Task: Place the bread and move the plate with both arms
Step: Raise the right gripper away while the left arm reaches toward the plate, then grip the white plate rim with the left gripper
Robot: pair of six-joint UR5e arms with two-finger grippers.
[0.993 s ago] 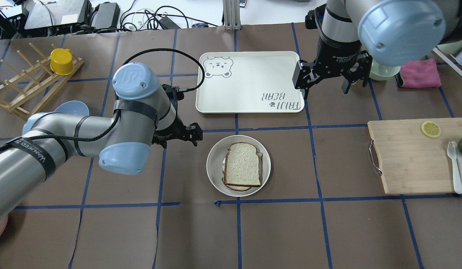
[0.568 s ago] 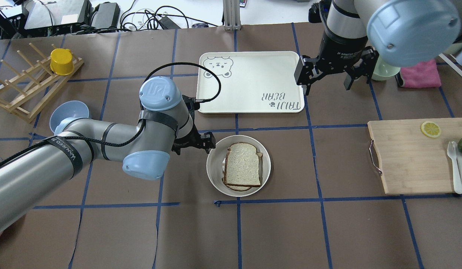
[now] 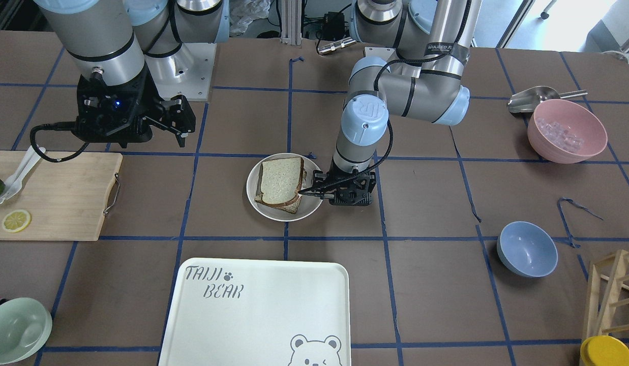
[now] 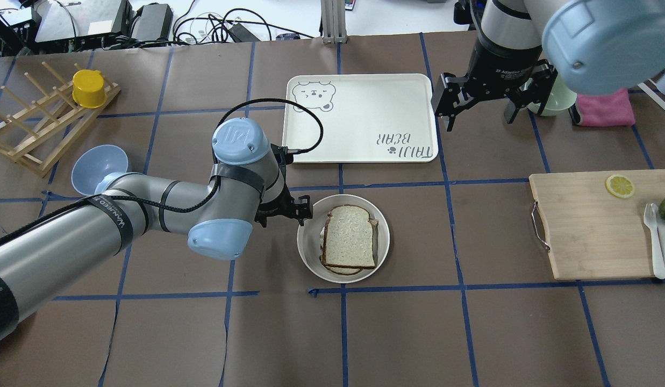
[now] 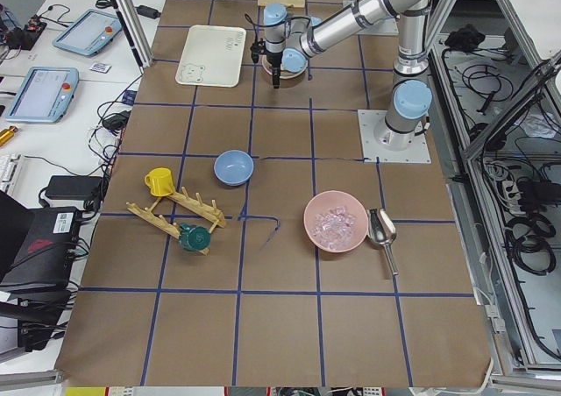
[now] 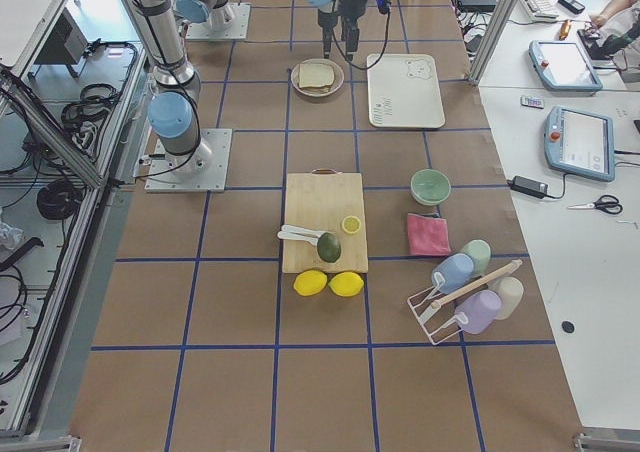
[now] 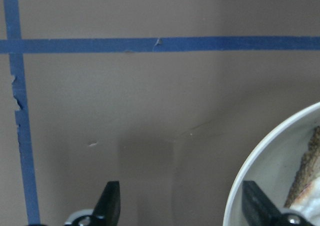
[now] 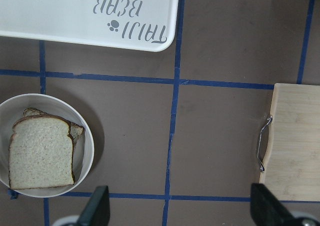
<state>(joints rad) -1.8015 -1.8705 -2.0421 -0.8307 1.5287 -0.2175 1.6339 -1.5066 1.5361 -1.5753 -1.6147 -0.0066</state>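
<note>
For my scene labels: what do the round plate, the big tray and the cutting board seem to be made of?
The plate looks like cream ceramic or melamine, smooth and matte; I cannot tell which. The tray seems to be moulded plastic, matte off-white, with a printed bear. The cutting board looks like pale wood or bamboo, warm tan with faint streaky grain.

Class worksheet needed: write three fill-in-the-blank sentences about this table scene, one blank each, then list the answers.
1. The left hand has one finger on each side of the rim of the plate, its jaws ___.
2. Under the bread, on the plate, lies a second ___ of bread.
3. The bowl holding ice cubes is ___.
Missing words: open; slice; pink.
</note>
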